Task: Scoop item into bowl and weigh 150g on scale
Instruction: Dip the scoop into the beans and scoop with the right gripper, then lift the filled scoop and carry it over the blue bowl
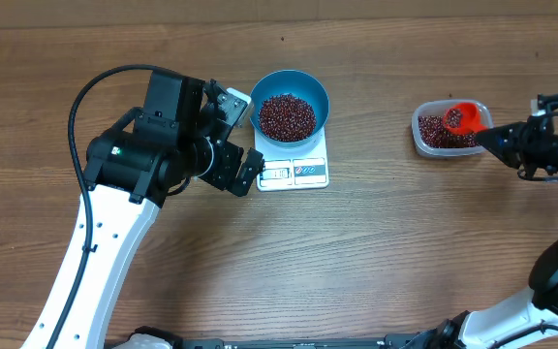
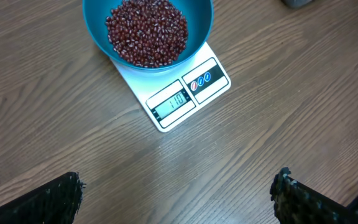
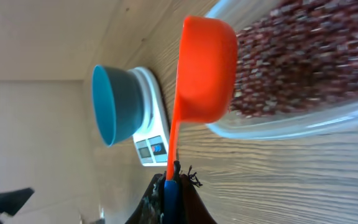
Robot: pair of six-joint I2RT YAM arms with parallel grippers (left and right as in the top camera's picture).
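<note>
The blue bowl [image 1: 321,98] stands on the white scale [image 1: 294,173] and holds a heap of red-brown beans [image 1: 287,115]. In the left wrist view the beans [image 2: 146,31] cover only the bottom of the bowl [image 2: 201,22] and the scale [image 2: 185,93] has its display lit. My left gripper [image 1: 243,136] hangs open just left of the scale, nothing between its fingers [image 2: 178,183]. My right gripper [image 3: 173,180] is shut on the blue-tipped handle of an orange scoop [image 3: 207,68], whose cup sits over the near edge of a clear tub [image 3: 278,127] of beans [image 3: 303,56].
The clear tub [image 1: 419,136] sits at the right of the wooden table, with the scoop [image 1: 464,117] and right gripper [image 1: 497,139] over it. The left arm's black body [image 1: 148,150] stands beside the scale's left side. Bare wood lies between scale and tub.
</note>
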